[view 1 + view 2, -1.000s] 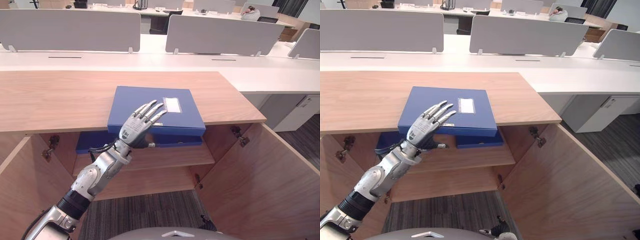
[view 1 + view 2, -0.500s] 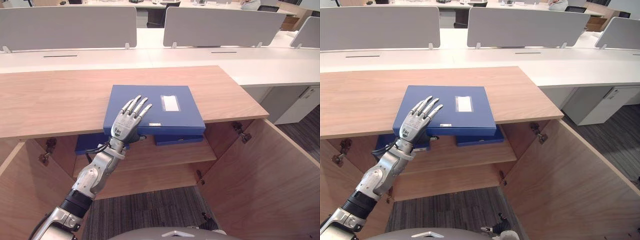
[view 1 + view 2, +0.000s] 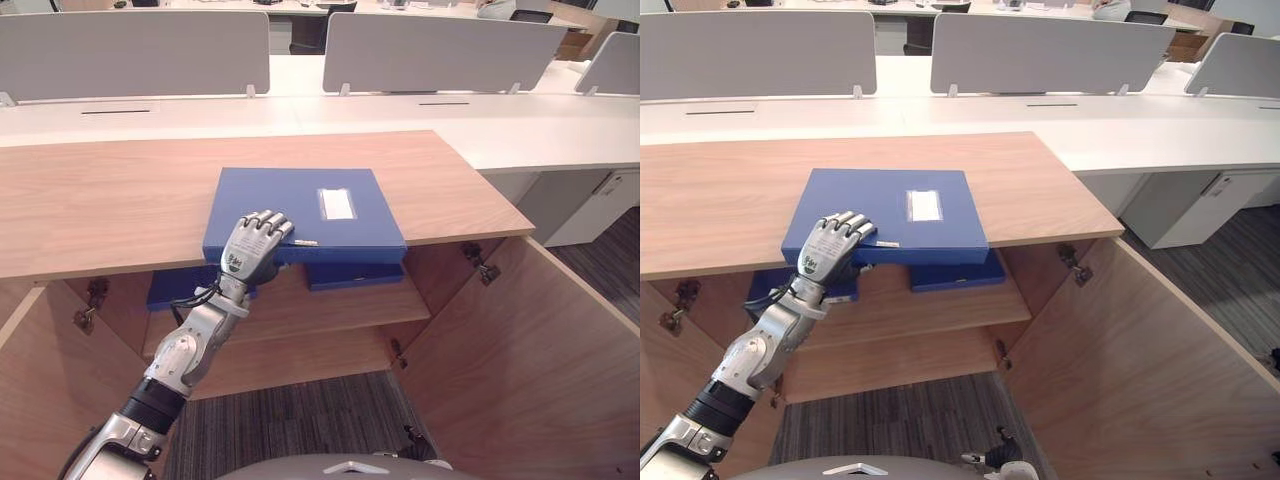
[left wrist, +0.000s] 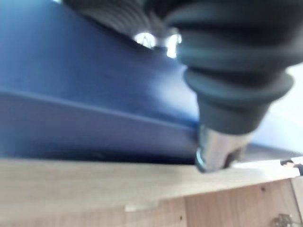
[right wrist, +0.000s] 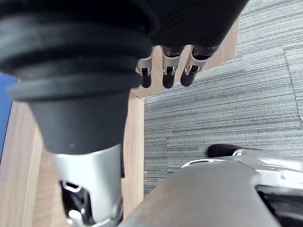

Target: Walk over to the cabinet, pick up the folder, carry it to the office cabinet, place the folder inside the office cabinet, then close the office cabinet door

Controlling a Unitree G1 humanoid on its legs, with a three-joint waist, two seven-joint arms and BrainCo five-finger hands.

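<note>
**Step in hand: grasping the folder**

The folder (image 3: 300,205) lies flat on the cabinet top (image 3: 110,200), its near edge overhanging the front. The left hand (image 3: 252,248) grips that edge with curled fingers. The right hand (image 5: 165,71) hangs with its fingers loosely straight. The next move calls for a firm pinch and a level lift.

The folder (image 3: 305,205) at the cabinet's front edge is plain deep blue, with a white label (image 3: 337,203) on top. The lower folders (image 3: 355,274) on the shelf are the same blue. The cabinet (image 3: 100,200) is pale wood with fine straight grain. The left hand (image 3: 252,250) is silver with dark tips, as is the right hand (image 5: 165,71). The desks (image 3: 500,125) are white, the screens (image 3: 130,55) grey, and the carpet (image 3: 290,420) dark grey with thin lighter stripes.
</note>
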